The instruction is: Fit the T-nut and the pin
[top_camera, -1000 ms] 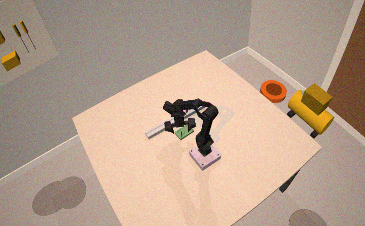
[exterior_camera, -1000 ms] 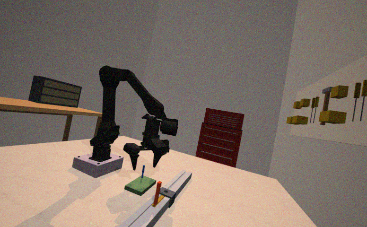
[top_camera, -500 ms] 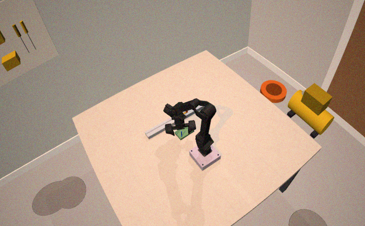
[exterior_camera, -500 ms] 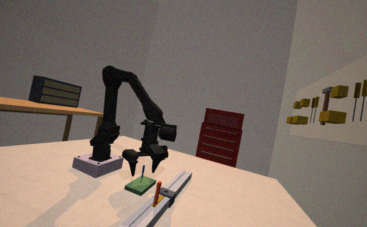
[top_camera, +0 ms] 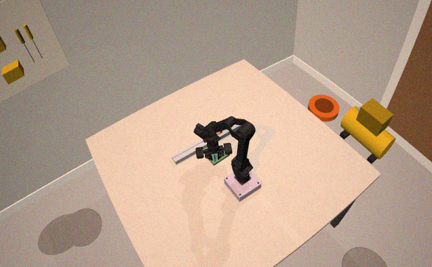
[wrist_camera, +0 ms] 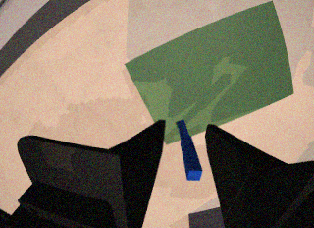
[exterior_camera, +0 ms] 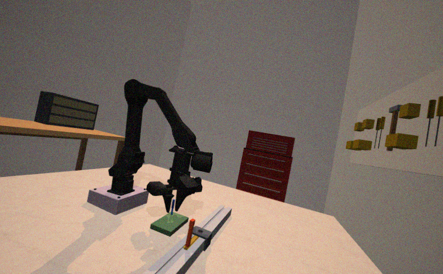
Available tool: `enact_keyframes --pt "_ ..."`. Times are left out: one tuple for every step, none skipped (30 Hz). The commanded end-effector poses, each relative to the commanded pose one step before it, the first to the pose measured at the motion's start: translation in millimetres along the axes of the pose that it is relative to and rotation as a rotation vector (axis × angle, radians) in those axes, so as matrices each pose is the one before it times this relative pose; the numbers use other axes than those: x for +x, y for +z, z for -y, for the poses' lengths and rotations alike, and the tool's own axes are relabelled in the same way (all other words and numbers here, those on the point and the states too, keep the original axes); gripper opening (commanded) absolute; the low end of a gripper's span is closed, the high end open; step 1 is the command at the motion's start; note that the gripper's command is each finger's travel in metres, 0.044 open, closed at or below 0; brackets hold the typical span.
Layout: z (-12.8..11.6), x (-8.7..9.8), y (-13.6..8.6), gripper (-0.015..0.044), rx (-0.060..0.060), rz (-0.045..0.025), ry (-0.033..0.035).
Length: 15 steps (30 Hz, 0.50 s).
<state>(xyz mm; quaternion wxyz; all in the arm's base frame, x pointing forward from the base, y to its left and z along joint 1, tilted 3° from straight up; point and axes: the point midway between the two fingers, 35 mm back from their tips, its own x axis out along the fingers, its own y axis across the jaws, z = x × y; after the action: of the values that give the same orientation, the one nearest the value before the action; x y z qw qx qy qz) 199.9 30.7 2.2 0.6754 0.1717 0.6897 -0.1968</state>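
Observation:
The blue pin (top_camera: 214, 158) (exterior_camera: 173, 205) (wrist_camera: 189, 151) stands upright in the green tray (exterior_camera: 164, 228) (wrist_camera: 250, 46), near one corner. My gripper (exterior_camera: 172, 210) (wrist_camera: 184, 128) points down with its fingers partly open around the pin's upper part. The wrist view shows a gap on both sides of the pin. The brass T-nut (exterior_camera: 190, 242) lies in the slot of the aluminum rail (top_camera: 188, 151) (exterior_camera: 174, 262) (wrist_camera: 34, 31), its orange handle (exterior_camera: 189, 233) sticking up close beside the dark bracket (exterior_camera: 206, 234). How far the nut reaches under the bracket is hidden.
The arm's pale base block (top_camera: 241, 188) (exterior_camera: 115, 202) stands on the table (top_camera: 294, 191) near the tray. The rail runs along the tray's other side, and the upright handle and bracket rise from it. The arm hides part of the rail in the top view.

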Motion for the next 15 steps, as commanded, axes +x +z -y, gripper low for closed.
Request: enact_keyframes --pt "0.53 1.34 -1.40 0.0046 0.0043 -0.00489 0.00058" --pt "0.00 0.00 0.00 0.0020 0.0000 0.00000 0.00000" --pt "0.00 0.00 0.00 0.0013 0.0000 0.00000 0.00000" --pt "0.00 0.00 0.00 -0.0013 0.0000 0.00000 0.00000" --pt "0.00 0.00 0.00 -0.0039 0.0000 0.00000 0.00000" --pt "0.00 0.00 0.00 -0.0065 0.0000 0.00000 0.00000" --pt "0.00 0.00 0.00 -0.0092 0.0000 0.00000 0.00000" --pt "0.00 0.00 0.00 -0.0118 0.0000 0.00000 0.00000" --pt "0.00 0.00 0.00 -0.0144 0.0000 0.00000 0.00000" --pt "0.00 0.00 0.00 -0.0150 0.0000 0.00000 0.00000" --pt "0.00 0.00 0.00 -0.0150 0.0000 0.00000 0.00000" --pt "0.00 0.00 0.00 -0.0150 0.0000 0.00000 0.00000" --pt "-0.02 -0.24 0.02 -0.0150 0.0000 0.00000 0.00000" --pt "-0.03 -0.45 0.04 -0.0150 0.0000 0.00001 0.00001" --pt "-0.05 -0.68 0.07 -0.0150 0.0000 0.00001 0.00001"
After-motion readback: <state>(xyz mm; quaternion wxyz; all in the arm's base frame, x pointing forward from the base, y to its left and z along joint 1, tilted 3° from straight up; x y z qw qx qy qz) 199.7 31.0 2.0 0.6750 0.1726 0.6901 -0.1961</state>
